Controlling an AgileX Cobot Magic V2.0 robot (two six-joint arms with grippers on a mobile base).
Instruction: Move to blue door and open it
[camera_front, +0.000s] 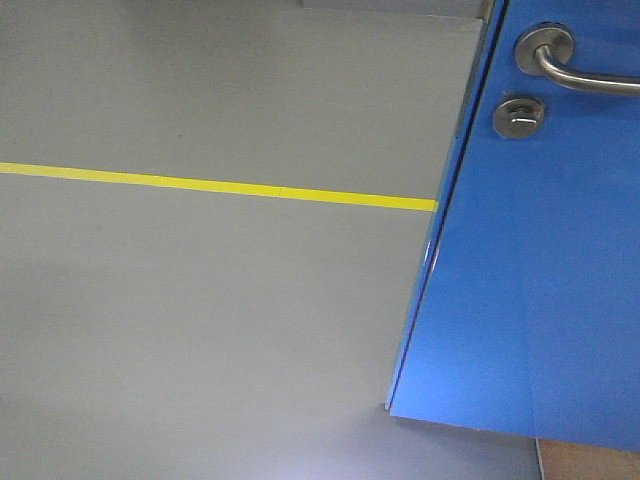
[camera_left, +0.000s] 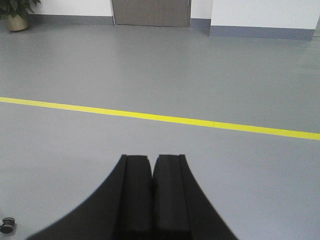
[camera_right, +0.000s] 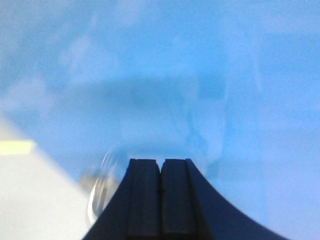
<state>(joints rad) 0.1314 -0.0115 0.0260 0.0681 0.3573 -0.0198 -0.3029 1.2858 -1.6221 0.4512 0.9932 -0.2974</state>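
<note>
Floor: smooth grey floor (camera_left: 150, 65) with a matte sheen, crossed by one yellow floor line (camera_left: 160, 118) running roughly side to side ahead of the left gripper (camera_left: 152, 167). Left gripper: black fingers pressed together, no gap visible, nothing between them; it points out over open floor. Beyond the yellow line, at the far end of the room, a white wall with a grey skirting board (camera_left: 260, 32) and a grey-brown far door (camera_left: 150, 12) straight ahead of the left gripper; a potted plant (camera_left: 15, 12) stands in the far corner, up and left of it. A small dark caster-like item (camera_left: 7, 225) sits on the floor low and left of the left gripper, too small to identify. Right gripper (camera_right: 160, 170): fingers likewise closed flush, empty. Directly ahead of it, very near, the blue door (camera_right: 200, 75) fills almost the whole right wrist view, blurred; contact cannot be confirmed. A blurred silvery fitting (camera_right: 100, 187) sits just left of the right fingertips. In the front view the door stands on the right side, its edge facing the open floor, with the silver lever handle (camera_front: 585, 75) above the round thumb-turn lock (camera_front: 518, 117).
</note>
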